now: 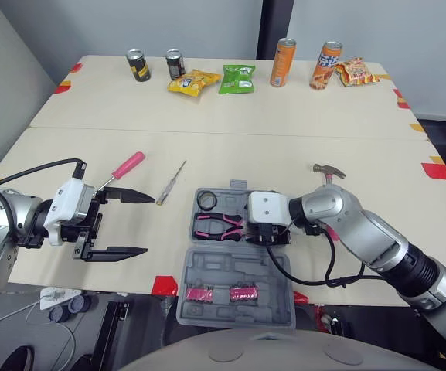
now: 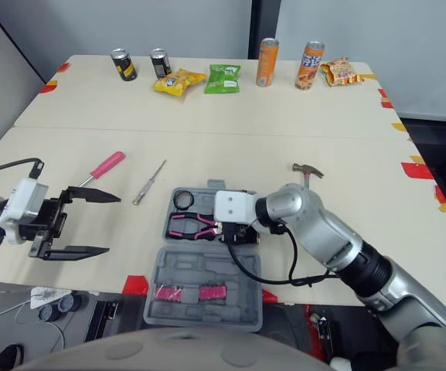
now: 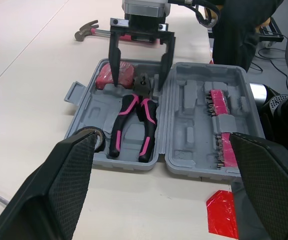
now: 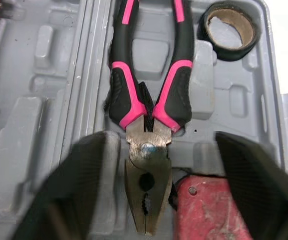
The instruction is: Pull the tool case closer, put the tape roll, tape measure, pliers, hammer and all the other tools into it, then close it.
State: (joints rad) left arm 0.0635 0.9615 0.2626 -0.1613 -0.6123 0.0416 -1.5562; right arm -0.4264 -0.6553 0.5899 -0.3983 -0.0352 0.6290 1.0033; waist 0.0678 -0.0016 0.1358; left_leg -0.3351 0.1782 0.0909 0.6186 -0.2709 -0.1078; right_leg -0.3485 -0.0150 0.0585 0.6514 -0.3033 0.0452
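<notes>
Right gripper [image 3: 139,85] is hanging wide open over the far half of the grey plastic tool case [image 1: 238,309], fingers straddling the head of the black-and-pink pliers [image 1: 216,226] without clamping anything. The pliers lie in their slot, handles pointing at 9 o'clock, with the black tape roll [image 1: 206,201] at 11 o'clock from them and the red tape measure [image 3: 116,75] tucked right by the pliers' nose. So I'd say the next grab is the pliers, clearly the right arm's job. The steel-headed hammer [image 1: 329,171] lies on the desk at about 1 o'clock from that gripper, just behind the right forearm, handle running roughly 12 to 6 and mostly hidden. Left gripper [image 1: 147,224] is also spread wide and empty, with the pink-handled screwdriver [image 1: 128,165] near its 11 o'clock and the slim yellow-handled screwdriver [image 1: 171,183] at 1, both slanting 7 to 1.
</notes>
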